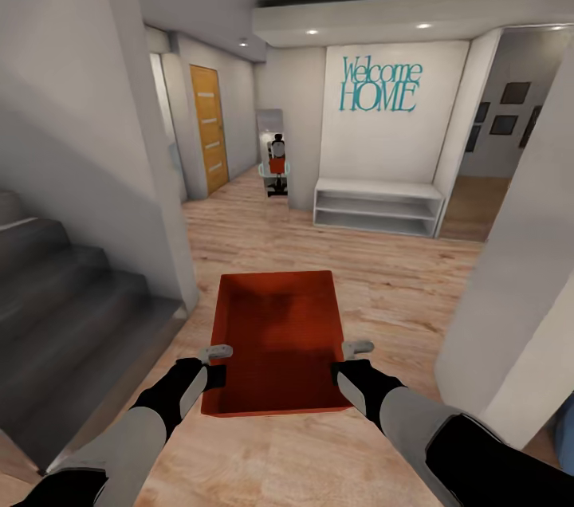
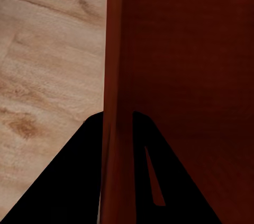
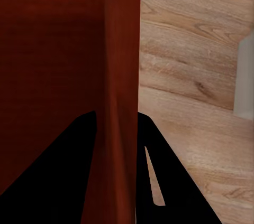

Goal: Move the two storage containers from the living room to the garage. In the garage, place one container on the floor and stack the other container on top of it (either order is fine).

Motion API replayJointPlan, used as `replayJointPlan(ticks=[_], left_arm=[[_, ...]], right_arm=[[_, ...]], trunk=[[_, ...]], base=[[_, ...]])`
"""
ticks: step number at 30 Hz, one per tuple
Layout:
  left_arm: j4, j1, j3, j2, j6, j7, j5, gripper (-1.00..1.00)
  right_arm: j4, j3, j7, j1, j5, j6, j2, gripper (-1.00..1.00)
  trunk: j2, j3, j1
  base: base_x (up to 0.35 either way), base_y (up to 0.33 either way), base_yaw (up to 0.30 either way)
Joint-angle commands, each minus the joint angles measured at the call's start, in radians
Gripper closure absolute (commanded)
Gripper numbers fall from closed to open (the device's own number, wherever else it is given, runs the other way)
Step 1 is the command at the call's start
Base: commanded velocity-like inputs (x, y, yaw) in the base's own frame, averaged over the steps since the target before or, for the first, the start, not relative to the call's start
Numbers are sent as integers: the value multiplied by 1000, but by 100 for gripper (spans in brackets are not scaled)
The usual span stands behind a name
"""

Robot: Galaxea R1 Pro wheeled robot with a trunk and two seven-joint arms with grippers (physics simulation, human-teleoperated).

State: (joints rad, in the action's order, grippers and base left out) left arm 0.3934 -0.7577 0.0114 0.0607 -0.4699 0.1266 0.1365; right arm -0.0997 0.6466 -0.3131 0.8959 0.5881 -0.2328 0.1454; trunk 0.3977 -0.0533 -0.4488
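one orange-red bin (image 1: 279, 336) is carried out in front, above the light wood-plank floor (image 1: 399, 284). two claws grip it: the left claw (image 2: 117, 123) is clenched on the bin's left wall, one finger either side of it, and the right claw (image 3: 119, 121) is clenched likewise on the right wall. grey stairs (image 1: 64, 292) rise close on the left, a white wall (image 1: 518, 292) stands close on the right, and open floor runs ahead to a white bench (image 1: 377, 206) and an orange door (image 1: 209, 128).

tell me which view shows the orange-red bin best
The head view: the whole orange-red open-topped rectangular bin shows, carried over light wood-plank floor. Each wrist view shows just one side wall pinched between dark fingers.
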Motion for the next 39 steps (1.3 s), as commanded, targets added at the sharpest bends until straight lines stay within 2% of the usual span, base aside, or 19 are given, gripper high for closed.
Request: replayJointPlan(ticks=[1, 16, 39], left_arm=[[-1, 0, -7, 4, -9, 13, -18, 100], [0, 0, -7, 3, -9, 13, -18, 100], [-1, 0, -7, 4, -9, 13, -18, 100]], right_arm=[[-14, -2, -6, 1, -34, -8, 5, 100], [-14, -2, -6, 1, -34, -7, 6, 100], [-14, -2, -6, 1, -34, -7, 6, 100]], trunk=[[2, -2, -1], [2, -8, -1], [2, -9, -1]], base=[[322, 0, 0], [322, 0, -90], [322, 0, -2]])
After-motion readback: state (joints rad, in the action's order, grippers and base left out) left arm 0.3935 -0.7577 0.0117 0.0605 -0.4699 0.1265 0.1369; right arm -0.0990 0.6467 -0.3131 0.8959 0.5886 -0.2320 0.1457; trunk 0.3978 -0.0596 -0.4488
